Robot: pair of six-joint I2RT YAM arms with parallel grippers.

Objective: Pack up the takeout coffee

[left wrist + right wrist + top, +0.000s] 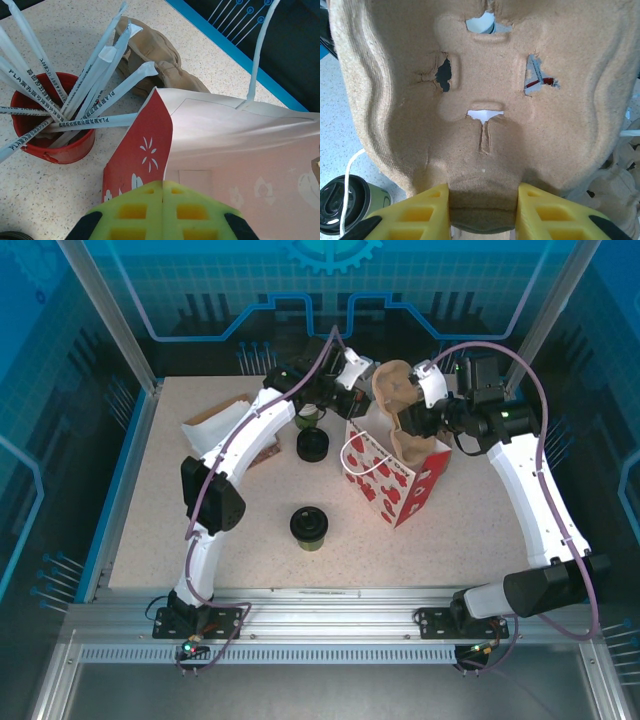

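Note:
One takeout coffee [309, 527], olive green with a black lid, stands on the table in front of the bag. A second lidded cup [313, 445] stands to the left of the bag and shows again in the right wrist view [345, 202]. The white paper bag [395, 475] with red hearts stands open mid-table. My left gripper [163, 187] is shut on the bag's [145, 150] upper rim at its back left corner. My right gripper [483, 192] is closing on the centre tab of a brown pulp cup carrier [485, 90], which is upright over the bag's mouth [395, 390].
A red cup of wrapped white straws [55, 135] stands behind the bag, with another pulp carrier [155, 55] lying beside it. A flat white and brown paper piece [215, 420] lies at the back left. The table's blue edge [240, 55] runs close behind.

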